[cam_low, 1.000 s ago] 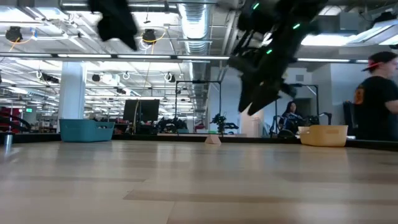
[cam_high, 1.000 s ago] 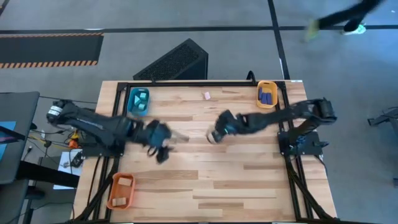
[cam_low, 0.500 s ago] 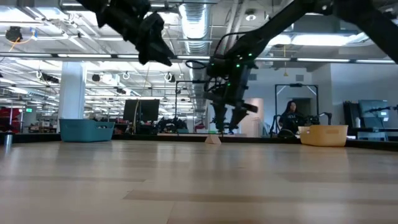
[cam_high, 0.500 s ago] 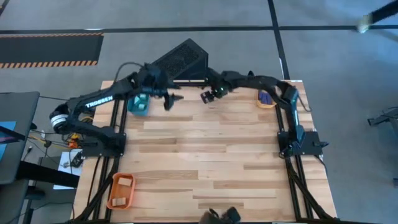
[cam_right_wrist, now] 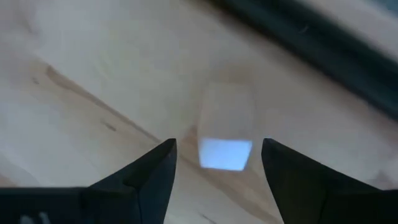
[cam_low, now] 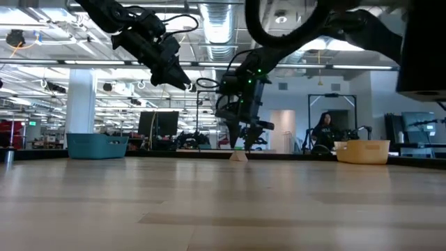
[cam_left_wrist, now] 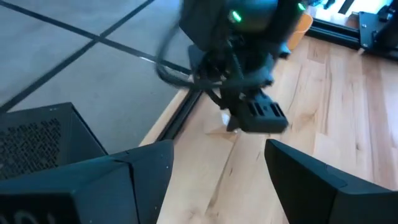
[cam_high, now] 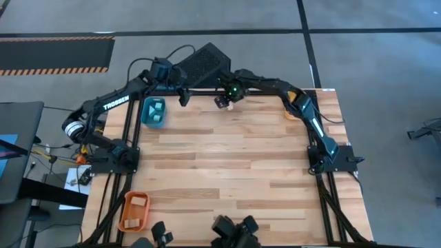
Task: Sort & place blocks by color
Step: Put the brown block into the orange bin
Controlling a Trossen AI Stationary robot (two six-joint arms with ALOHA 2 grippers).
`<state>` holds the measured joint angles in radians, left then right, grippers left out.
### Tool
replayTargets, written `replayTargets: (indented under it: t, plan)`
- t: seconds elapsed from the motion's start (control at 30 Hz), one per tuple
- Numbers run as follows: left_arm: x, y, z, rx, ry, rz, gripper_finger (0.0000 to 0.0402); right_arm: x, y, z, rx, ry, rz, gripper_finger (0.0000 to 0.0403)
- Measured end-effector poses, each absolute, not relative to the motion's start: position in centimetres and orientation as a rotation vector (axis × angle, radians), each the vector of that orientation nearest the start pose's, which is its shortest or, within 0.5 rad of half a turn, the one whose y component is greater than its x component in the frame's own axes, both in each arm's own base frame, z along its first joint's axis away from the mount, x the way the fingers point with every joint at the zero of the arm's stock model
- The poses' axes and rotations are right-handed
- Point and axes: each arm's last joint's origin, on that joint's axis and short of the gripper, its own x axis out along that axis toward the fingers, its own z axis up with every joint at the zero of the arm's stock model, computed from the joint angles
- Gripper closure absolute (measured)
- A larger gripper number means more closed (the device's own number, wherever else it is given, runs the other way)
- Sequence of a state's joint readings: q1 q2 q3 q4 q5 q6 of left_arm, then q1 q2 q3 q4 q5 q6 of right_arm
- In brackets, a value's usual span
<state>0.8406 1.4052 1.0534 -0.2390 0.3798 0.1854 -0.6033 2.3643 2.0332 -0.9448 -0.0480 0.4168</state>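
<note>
A pale tan block point(cam_right_wrist: 226, 132) lies flat on the table by its far edge, also seen in the low view point(cam_low: 239, 156). My right gripper point(cam_right_wrist: 217, 146) hangs open just above it, pointing down, one finger on either side with a gap to each; in the high view it is at the far edge point(cam_high: 222, 103). My left gripper point(cam_high: 185, 98) is open and empty, raised high near the far edge between the teal tray and the right gripper point(cam_low: 182, 82). The teal tray point(cam_high: 153, 112) holds cyan blocks. The yellow-orange tray point(cam_high: 295, 110) is partly hidden by my right arm.
An orange tray point(cam_high: 134, 211) with two tan blocks sits at the near left corner. A black perforated box point(cam_high: 196, 67) stands just past the far edge. Dark shapes point(cam_high: 234, 231) show at the near edge. A person point(cam_low: 325, 132) sits far behind the table.
Both arms have swung from the middle of the table to its far edge. My right gripper has turned downward and come down over the tan block. My left gripper has risen and moved next to the teal tray. The tan block has stayed in place.
</note>
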Motion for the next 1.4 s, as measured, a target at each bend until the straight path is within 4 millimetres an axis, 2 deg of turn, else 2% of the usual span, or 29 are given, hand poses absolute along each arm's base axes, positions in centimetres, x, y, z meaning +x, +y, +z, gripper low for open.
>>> replayTargets:
  t: [0.13, 0.23, 0.37, 0.6, 0.77, 0.97, 1.07, 1.13, 1.27, 1.4]
  plan:
    - [21.1, 22.3, 28.3, -0.147, 0.528, 0.402, 0.0164, 39.7, -28.9, 17.8, 0.796, 1.095, -0.754, 0.0143]
    - [21.1, 22.3, 28.3, -0.117, 0.53, 0.396, 0.0164, 38.8, -29.7, 17.2, 0.892, 1.115, -0.724, 0.0143]
    - [21.0, 22.4, 28.3, -0.078, 0.535, 0.388, 0.0164, 38.8, -30.1, 15.9, 1.007, 1.116, -0.638, 0.0143]
    - [20.9, 22.5, 28.4, 0.015, 0.547, 0.372, 0.0164, 38.4, -30.7, 16.3, 1.013, 1.1, -0.639, 0.0153]
    - [20.7, 23.0, 28.7, 0.068, 0.527, 0.386, 0.0164, 37.6, -31.7, 16.2, 1.024, 1.088, -0.665, 0.0207]
    - [20.1, 23.7, 28.9, 0.1, 0.509, 0.419, 0.0164, 36.4, -32.3, 16.1, 1.02, 1.142, -0.669, 0.0314]
    - [19.6, 24.1, 29.0, 0.116, 0.513, 0.433, 0.0164, 35.5, -31.9, 16.0, 0.986, 1.25, -0.675, 0.0373]
    - [19.4, 24.3, 28.9, 0.122, 0.516, 0.439, 0.0164, 35.2, -31.2, 15.9, 0.954, 1.339, -0.655, 0.0393]
    - [19.0, 24.6, 28.9, 0.118, 0.517, 0.457, 0.0164, 35.6, -29.3, 16.0, 0.9, 1.462, -0.595, 0.0382]
    - [18.7, 24.8, 28.9, 0.114, 0.52, 0.468, 0.0164, 37.0, -26.1, 17.2, 0.808, 1.529, -0.496, 0.0394]
